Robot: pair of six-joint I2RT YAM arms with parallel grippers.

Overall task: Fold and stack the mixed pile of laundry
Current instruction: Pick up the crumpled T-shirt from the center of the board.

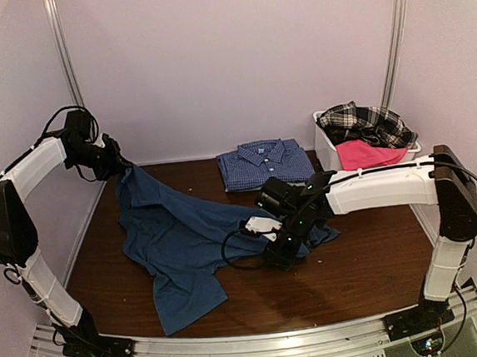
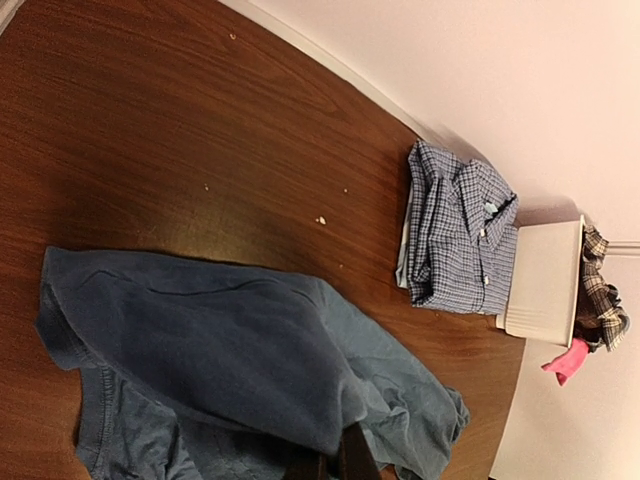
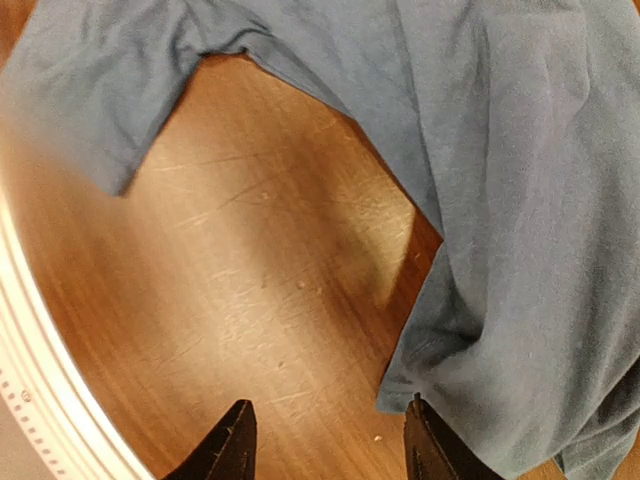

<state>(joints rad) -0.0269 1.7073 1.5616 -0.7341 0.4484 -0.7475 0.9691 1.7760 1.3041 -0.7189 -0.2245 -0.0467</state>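
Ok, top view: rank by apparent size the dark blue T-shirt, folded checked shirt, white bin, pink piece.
1. dark blue T-shirt: by far the largest.
2 and 3. folded checked shirt and white bin: they look about alike. The bin is partly covered by clothes, so I won't rank them.
4. pink piece: smallest.

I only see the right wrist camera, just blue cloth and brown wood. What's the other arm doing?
Observer: The left gripper is shut on the dark blue T-shirt, holding one edge raised at the far left.
Operator: Is anything folded already?
Observer: Yes, a blue checked shirt lies folded at the back.
Operator: Where's the rest of the laundry?
Observer: A plaid shirt and a pink piece sit in the white bin, right of the folded shirt.
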